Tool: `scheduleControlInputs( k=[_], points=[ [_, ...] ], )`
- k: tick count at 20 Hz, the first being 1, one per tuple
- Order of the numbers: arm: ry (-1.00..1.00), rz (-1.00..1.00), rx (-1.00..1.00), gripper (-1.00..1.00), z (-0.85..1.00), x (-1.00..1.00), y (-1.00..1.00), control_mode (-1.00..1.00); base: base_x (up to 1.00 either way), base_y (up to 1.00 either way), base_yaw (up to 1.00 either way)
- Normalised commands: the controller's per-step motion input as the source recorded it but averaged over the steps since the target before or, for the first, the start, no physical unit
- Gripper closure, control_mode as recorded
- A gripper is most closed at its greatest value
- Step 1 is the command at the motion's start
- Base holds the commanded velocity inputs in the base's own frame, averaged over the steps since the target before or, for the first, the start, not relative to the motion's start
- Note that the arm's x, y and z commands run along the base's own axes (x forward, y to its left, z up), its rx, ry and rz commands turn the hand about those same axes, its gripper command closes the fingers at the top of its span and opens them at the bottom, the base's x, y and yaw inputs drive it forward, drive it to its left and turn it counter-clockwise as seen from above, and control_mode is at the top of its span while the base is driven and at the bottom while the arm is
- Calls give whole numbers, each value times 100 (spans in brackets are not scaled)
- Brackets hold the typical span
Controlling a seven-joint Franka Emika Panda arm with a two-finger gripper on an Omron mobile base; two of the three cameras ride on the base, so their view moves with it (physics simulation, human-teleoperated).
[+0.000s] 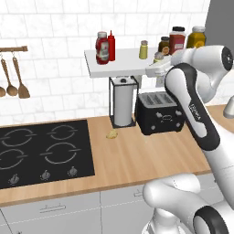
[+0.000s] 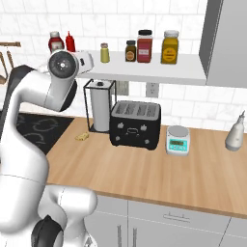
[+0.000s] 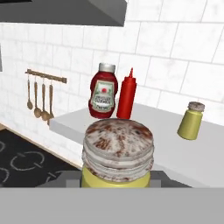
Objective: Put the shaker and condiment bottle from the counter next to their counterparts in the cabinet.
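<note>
Gripper (image 3: 117, 186) status: clenched on the shaker (image 3: 118, 153), whose grey cap and yellow body fill the lower centre of the hand view. In the left base view the shaker (image 1: 158, 56) sits at the end of the hand, level with the front edge of the cabinet (image 1: 119, 66) and just right of the olive shaker.

All positions below are given relative to the cabinet, a white open shelf on the tiled wall.

1. Counter (image 1: 137, 155): below the cabinet. It carries the toaster (image 1: 160, 112) and the paper towel holder (image 1: 123, 103), both directly under the shelf.
2. Condiment bottle (image 1: 102, 48): standing on the cabinet at its left end, touching or just beside the squeeze bottle (image 1: 111, 45). This half of the task appears complete.
3. Olive shaker (image 1: 143, 49): standing on the cabinet mid-shelf, well apart from the two red bottles. In the hand view it stands to the right of the held shaker.

Handling, as judged: the shaker is small, rigid and light. Its smooth cylindrical wall may slip, so grip the body below the cap, not the cap itself. It is narrow-based and could tip; set it down upright, just beside the olive shaker, before releasing.
</note>
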Motion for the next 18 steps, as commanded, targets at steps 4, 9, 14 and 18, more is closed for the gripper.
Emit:
scheduleControlInputs(
  k=[4, 9, 14, 18],
  points=[
    [-3, 0, 0, 100, 3, 29, 0, -100, 0, 0, 0],
    [5, 0, 0, 100, 48, 15, 0, -100, 0, 0, 0],
    [10, 0, 0, 100, 25, 23, 0, -100, 0, 0, 0],
    [-15, 0, -2, 100, -46, 28, 0, -100, 0, 0, 0]
  ],
)
